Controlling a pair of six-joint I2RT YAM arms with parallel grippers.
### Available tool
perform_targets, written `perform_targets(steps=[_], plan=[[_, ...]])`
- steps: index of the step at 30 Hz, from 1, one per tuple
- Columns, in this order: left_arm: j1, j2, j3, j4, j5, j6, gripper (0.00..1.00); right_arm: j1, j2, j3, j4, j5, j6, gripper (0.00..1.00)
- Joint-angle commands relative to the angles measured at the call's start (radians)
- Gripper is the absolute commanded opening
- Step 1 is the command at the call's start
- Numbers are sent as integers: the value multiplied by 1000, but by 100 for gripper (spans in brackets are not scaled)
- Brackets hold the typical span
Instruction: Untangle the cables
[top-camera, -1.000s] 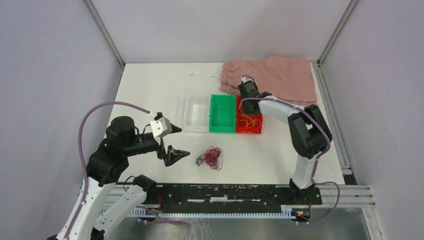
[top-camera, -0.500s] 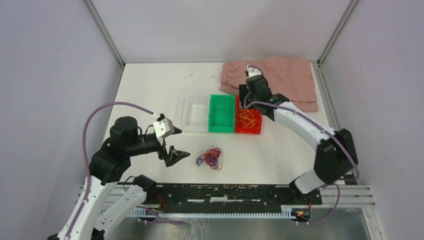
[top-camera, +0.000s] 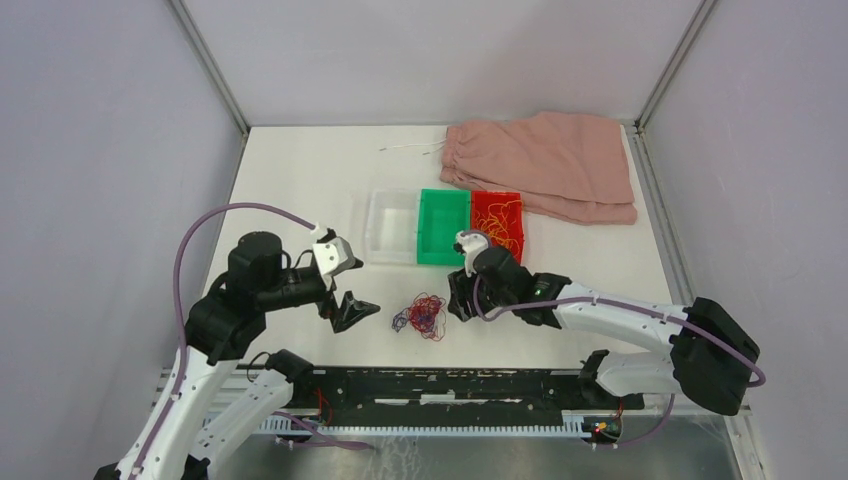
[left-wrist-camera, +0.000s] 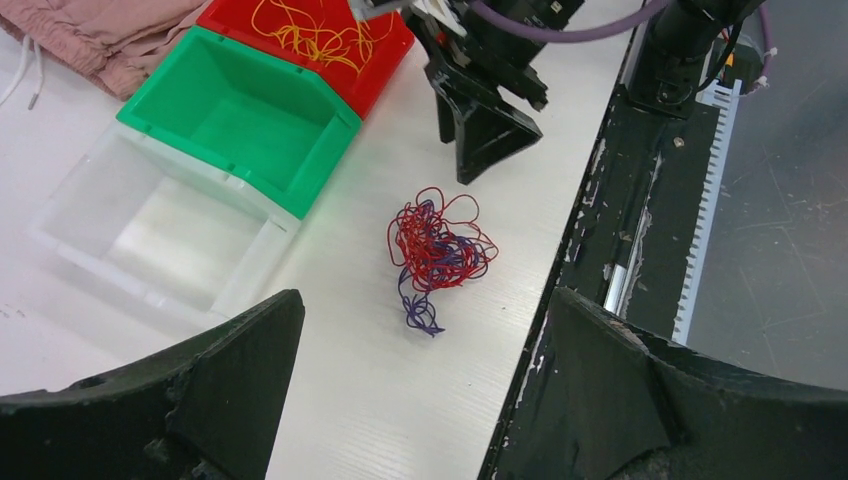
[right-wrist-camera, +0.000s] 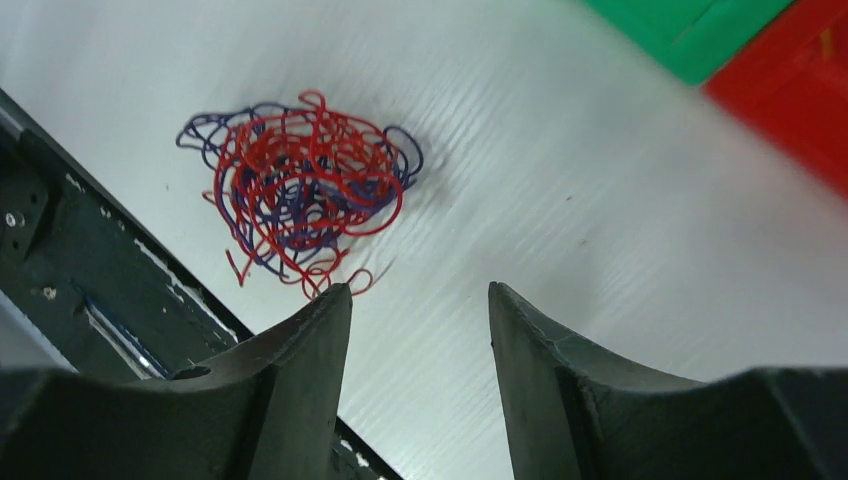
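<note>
You're looking into a robotics lab test cell. The white tabletop (top-camera: 300, 180) is boxed in by plain grey walls (top-camera: 100, 150), with bare aluminium posts (top-camera: 208, 65) rising from its 2 far corners. A scuffed black mounting rail (top-camera: 450, 385) runs along its near edge. The left arm (top-camera: 215, 325) and right arm (top-camera: 620, 312) are bolted to that rail, their wiring exposed.

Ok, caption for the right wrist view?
Open right gripper hovers near tangled red and purple wire clump on white table.
</note>
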Motion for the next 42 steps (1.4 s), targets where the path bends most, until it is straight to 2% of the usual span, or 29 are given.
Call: perform_targets(steps=[1,5,12,16,20,27,29,30,32,34,38,42], plan=[[-2,9,2,5,3,39,99,37,-47,-89,238,-97,91,59],[-2,9,5,5,7,39,99,52,-5,-130,322,-117,119,57],[-2,7,11,0,14,38,99,65,129,-103,395,-138,130,52],[-2,6,17,-13,12,50,99,73,154,-99,405,-104,135,38],[-2,6,17,-14,16,56,99,78,98,-75,338,-55,104,13],[-3,13,8,-14,31,75,99,90,-63,14,99,27,4,0],[-3,15,8,-14,35,74,99,91,-83,18,74,37,-3,1],[-2,15,9,-14,37,75,99,90,-86,15,70,28,-2,5],[-3,14,9,-14,37,73,99,92,-76,-1,87,-6,12,28],[-3,12,10,-13,36,72,99,105,-65,-41,141,-30,28,42],[-3,6,7,-14,29,71,99,153,-10,-93,223,-28,35,49],[-2,6,7,-14,29,70,99,188,111,-93,279,-24,43,49]])
